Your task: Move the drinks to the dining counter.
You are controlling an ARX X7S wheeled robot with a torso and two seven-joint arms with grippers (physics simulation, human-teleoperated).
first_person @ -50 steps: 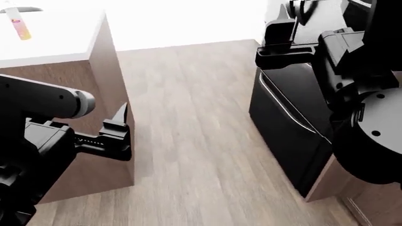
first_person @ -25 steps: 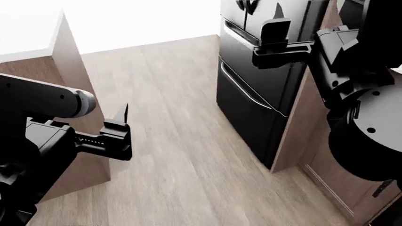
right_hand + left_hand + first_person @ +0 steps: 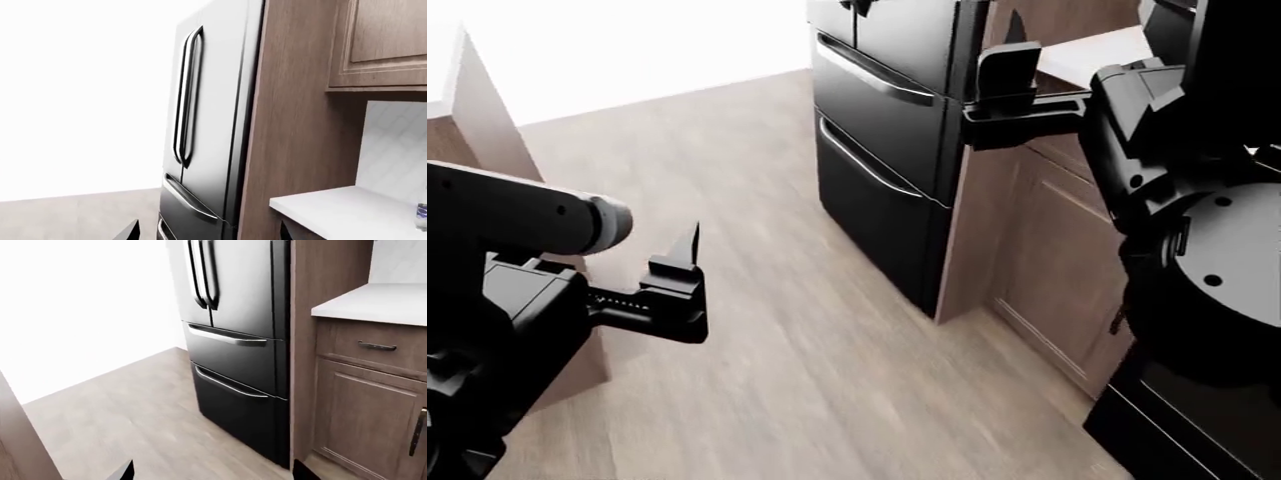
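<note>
Bottle (image 3: 421, 210): sliver at the frame edge on the white worktop (image 3: 347, 210), well beyond the right gripper (image 3: 1014, 75). Both grippers empty, jaws apart; left gripper (image 3: 681, 275) over bare floor (image 3: 801, 330). Since earlier: fridge (image 3: 894, 130) has slid leftward in the head view; cabinet (image 3: 1054, 240) now exposed.

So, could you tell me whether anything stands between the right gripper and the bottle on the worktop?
Nothing visible does: past the open right gripper, only white worktop leads to the bottle at the frame edge.
</note>
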